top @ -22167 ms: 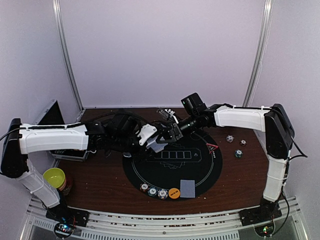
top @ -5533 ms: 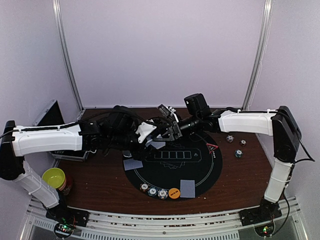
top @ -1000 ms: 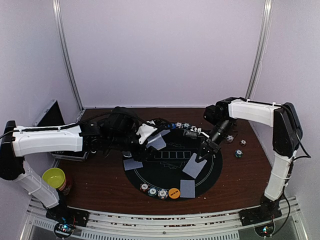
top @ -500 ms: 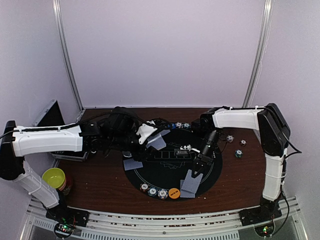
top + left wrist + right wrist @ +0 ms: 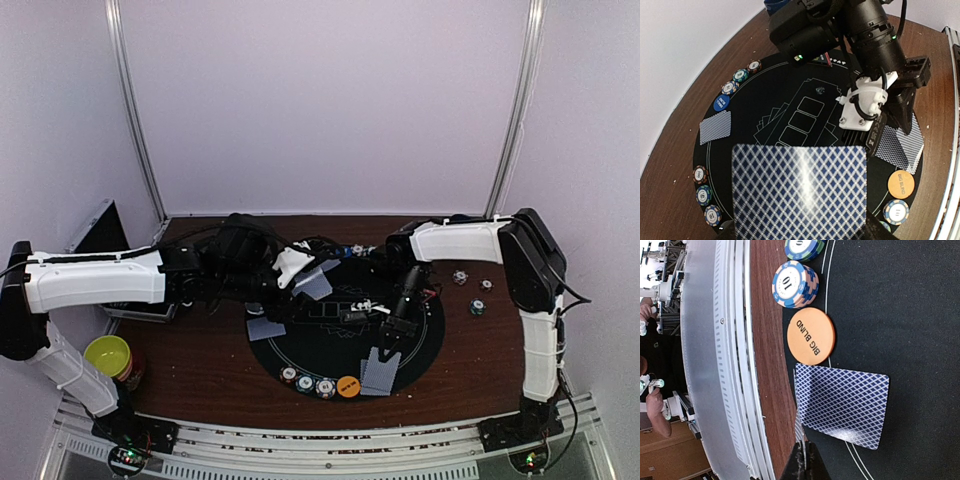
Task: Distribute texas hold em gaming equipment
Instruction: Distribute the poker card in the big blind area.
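Note:
My left gripper (image 5: 303,281) is shut on a deck of grey-blue-backed cards (image 5: 800,190), held above the black round mat (image 5: 330,345). My right gripper (image 5: 384,352) is shut on a single card (image 5: 799,426), seen edge-on, tilted just above a card lying face down (image 5: 841,402) at the mat's near edge. An orange BIG BLIND button (image 5: 811,336) and striped chips (image 5: 794,284) lie beside that card. Another card (image 5: 265,328) lies on the mat's left. A blue button (image 5: 721,103) and chips (image 5: 740,75) sit at the far rim. A red triangle marker (image 5: 425,293) lies on the right.
A yellow-green bowl (image 5: 108,355) stands at the near left. Loose chips (image 5: 478,307) lie on the wooden table right of the mat. A dark case (image 5: 100,235) stands at the far left. A metal rail (image 5: 732,365) runs along the table's near edge.
My right gripper has carried a card from the deck to the mat's near edge and lowered it over the card lying there. My left arm has stayed still with the deck.

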Robot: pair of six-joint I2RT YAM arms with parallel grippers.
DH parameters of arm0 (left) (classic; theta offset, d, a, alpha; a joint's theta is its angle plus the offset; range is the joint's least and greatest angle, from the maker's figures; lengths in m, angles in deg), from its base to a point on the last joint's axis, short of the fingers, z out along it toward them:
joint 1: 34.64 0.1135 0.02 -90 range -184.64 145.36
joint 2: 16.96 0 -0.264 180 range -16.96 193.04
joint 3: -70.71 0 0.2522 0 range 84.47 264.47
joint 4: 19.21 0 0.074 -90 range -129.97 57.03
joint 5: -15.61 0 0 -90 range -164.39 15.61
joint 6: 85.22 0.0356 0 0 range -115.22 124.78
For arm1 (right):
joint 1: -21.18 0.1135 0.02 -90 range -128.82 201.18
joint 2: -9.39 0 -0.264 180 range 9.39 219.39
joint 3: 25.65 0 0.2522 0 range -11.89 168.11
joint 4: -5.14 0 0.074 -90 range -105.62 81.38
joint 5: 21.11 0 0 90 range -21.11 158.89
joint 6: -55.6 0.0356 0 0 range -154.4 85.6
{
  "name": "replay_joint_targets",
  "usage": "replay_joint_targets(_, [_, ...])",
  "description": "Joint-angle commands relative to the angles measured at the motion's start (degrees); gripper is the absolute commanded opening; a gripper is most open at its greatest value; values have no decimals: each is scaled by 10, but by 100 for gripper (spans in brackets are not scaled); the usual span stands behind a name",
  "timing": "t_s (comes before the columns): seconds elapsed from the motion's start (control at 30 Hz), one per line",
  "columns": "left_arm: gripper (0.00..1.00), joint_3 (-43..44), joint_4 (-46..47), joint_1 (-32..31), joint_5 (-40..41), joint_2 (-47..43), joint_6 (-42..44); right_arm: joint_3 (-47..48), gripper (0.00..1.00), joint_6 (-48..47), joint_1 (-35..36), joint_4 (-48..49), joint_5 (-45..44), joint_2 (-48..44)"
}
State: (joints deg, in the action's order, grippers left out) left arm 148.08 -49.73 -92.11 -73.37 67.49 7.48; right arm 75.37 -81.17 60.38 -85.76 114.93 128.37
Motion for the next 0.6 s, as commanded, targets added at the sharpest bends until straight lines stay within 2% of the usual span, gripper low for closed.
replay_joint_targets(0.0, [60, 3, 24, 1, -7, -4, 6, 20, 0, -4, 6, -6, -17, 11])
replay_joint_targets(0.57, [60, 3, 24, 1, -6, -3, 5, 29, 0, -2, 18, -6, -33, 29])
